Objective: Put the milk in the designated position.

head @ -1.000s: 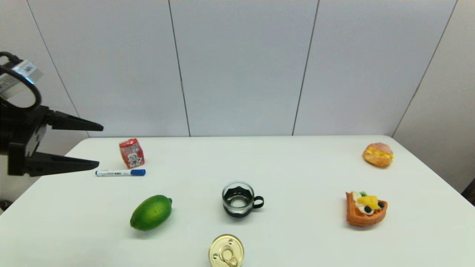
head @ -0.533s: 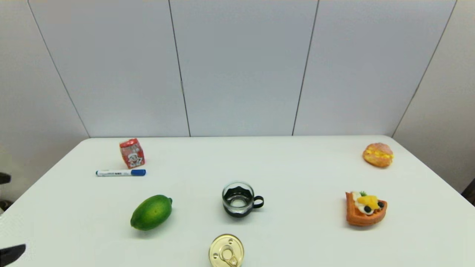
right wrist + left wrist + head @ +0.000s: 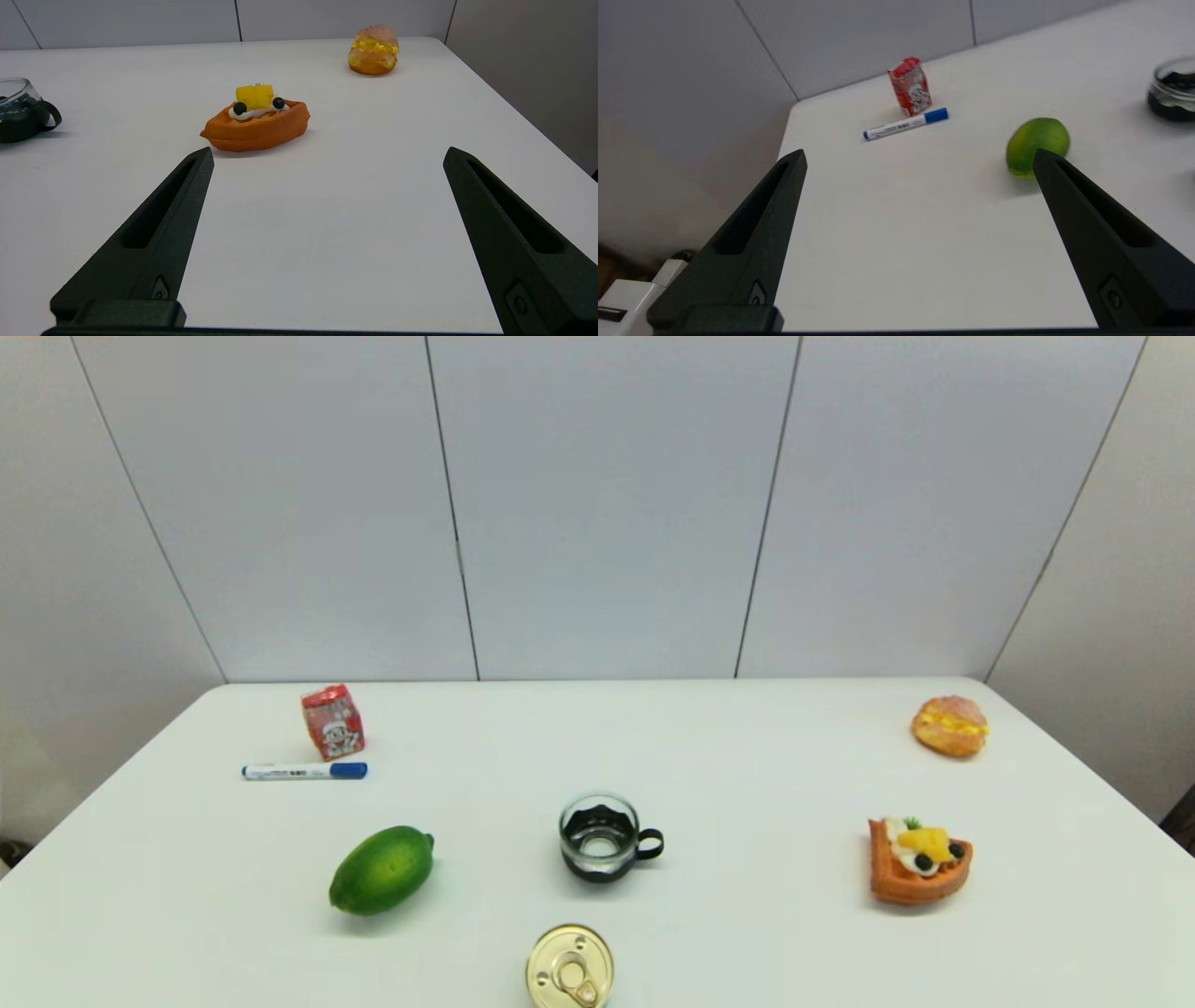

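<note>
You're looking at the milk [image 3: 332, 722] standing far left on the bench [image 3: 747, 747], with the marker [image 3: 304, 771] lying just in front of it. The lime [image 3: 381, 870] is sitting nearer you, well apart from the marker. The cup [image 3: 603, 837] is sitting mid-bench, handle pointing right; the can [image 3: 569, 968] is standing in front of it at the near edge. The waffle [image 3: 920, 860] is sitting right, with the cream puff [image 3: 950, 725] lying behind it near the far right corner.

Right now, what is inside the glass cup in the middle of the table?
The glass cup looks empty: only its clear bottom and dark holder band show through. No liquid level is visible, though a thin clear layer cannot be excluded.
</note>
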